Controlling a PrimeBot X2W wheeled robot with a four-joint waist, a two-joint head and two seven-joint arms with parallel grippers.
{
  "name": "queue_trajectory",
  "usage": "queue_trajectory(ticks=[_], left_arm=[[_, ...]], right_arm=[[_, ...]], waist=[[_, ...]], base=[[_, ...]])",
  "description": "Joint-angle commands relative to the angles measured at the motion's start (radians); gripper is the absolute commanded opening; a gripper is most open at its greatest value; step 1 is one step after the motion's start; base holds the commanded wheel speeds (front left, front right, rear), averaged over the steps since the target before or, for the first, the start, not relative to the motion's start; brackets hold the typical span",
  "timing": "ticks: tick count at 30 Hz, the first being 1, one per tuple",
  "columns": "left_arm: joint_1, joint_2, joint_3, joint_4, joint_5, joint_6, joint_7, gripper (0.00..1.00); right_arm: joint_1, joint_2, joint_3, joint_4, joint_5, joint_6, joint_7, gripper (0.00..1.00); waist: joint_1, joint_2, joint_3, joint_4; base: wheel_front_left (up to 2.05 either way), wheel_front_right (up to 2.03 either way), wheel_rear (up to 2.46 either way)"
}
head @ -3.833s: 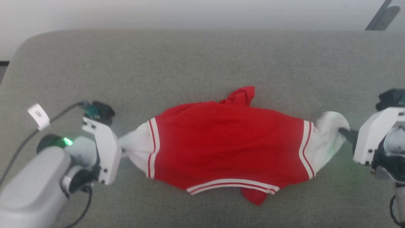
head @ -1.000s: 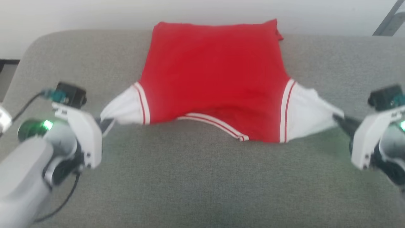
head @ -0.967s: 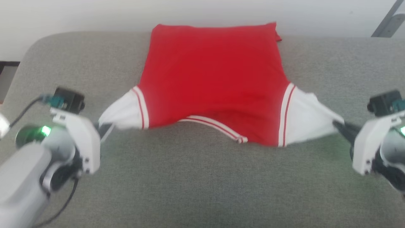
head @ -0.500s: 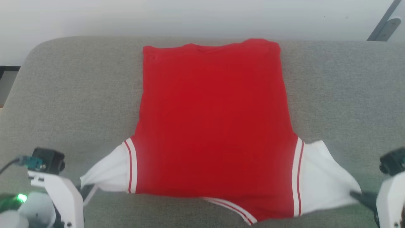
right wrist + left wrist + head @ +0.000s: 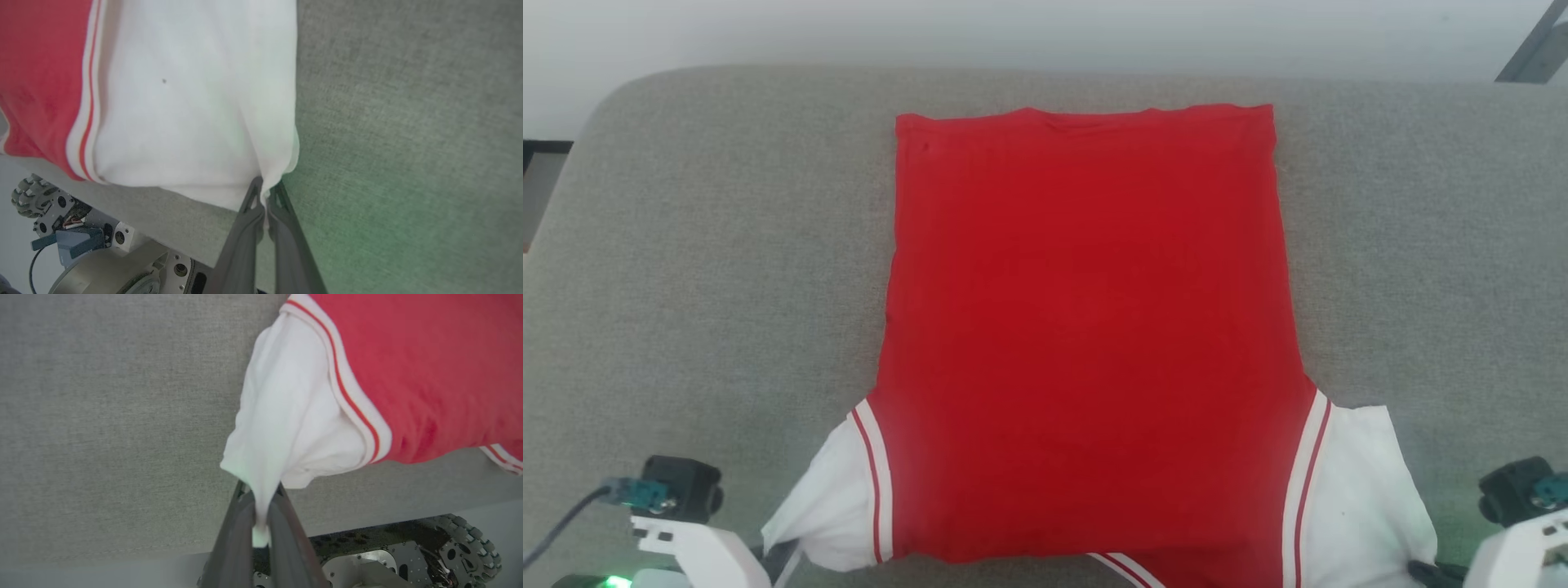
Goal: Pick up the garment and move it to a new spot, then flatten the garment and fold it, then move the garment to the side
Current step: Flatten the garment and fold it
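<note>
Pinching the garment (image 5: 1086, 327) on the cushion (image 5: 703, 245): left claw (image 5: 260, 492), right claw (image 5: 267, 188).

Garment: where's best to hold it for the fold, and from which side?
Probably the garment by its white sleeve ends, each from its outer side: they stick out past the flat red body, and the left gripper and right gripper are shut on them.
</note>
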Motion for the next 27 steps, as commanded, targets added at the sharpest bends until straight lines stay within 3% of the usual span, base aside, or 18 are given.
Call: queue_trajectory(ticks=[1,2,3,4,9,14,19,22,27], left_arm=[[-0.021,-0.019,-0.007,0.018,0.02,-0.015,-0.018,0.0],[-0.021,-0.019,-0.007,0.018,0.02,-0.015,-0.018,0.0],[-0.031,-0.03,-0.011,0.028,0.033,-0.023,-0.024,0.0],[-0.038,-0.041,-0.014,0.037,0.043,-0.029,-0.033,0.0],[-0.067,-0.08,-0.026,0.067,0.067,-0.057,-0.056,0.0],[-0.08,-0.103,-0.034,0.083,0.086,-0.071,-0.071,0.0],[-0.11,-0.129,-0.042,0.093,0.106,-0.084,-0.075,0.0],[-0.14,-0.149,-0.053,0.101,0.116,-0.099,-0.065,0.0],[-0.204,-0.19,-0.07,0.118,0.14,-0.128,-0.051,0.0]], right_arm=[[-0.027,0.033,0.005,0.039,-0.038,-0.002,-0.014,0.46],[-0.027,0.033,0.005,0.039,-0.038,-0.002,-0.014,0.46],[-0.038,0.049,0.003,0.058,-0.061,-0.002,-0.024,0.81],[-0.049,0.06,0.002,0.072,-0.075,-0.002,-0.029,1.0],[-0.067,0.06,-0.018,0.056,-0.094,-0.003,-0.025,1.0],[-0.076,0.047,-0.106,-0.095,-0.075,-0.002,0.004,1.0],[-0.188,0.079,-0.198,-0.207,-0.128,-0.001,0.002,1.0],[-0.316,0.102,-0.188,-0.187,-0.175,-0.001,-0.02,1.0],[-0.567,0.139,-0.137,-0.024,-0.241,-0.001,-0.083,1.0]], waist=[[0.0,0.0,0.01,0.004],[0.0,0.0,0.01,0.004],[0.0,0.0,0.014,0.006],[0.0,0.0,0.017,0.007],[0.0,0.0,0.025,0.011],[0.0,0.0,0.03,0.013],[0.0,0.0,0.051,0.027],[0.0,0.0,0.072,0.046],[0.0,0.0,0.113,0.093]], base=[[0.0,0.0,0.0],[0.0,0.0,0.0],[0.0,0.0,0.0],[0.0,0.0,0.0],[0.0,0.0,0.0],[0.0,0.0,0.0],[0.0,0.0,0.0],[0.0,0.0,0.0],[0.0,0.0,0.0]])
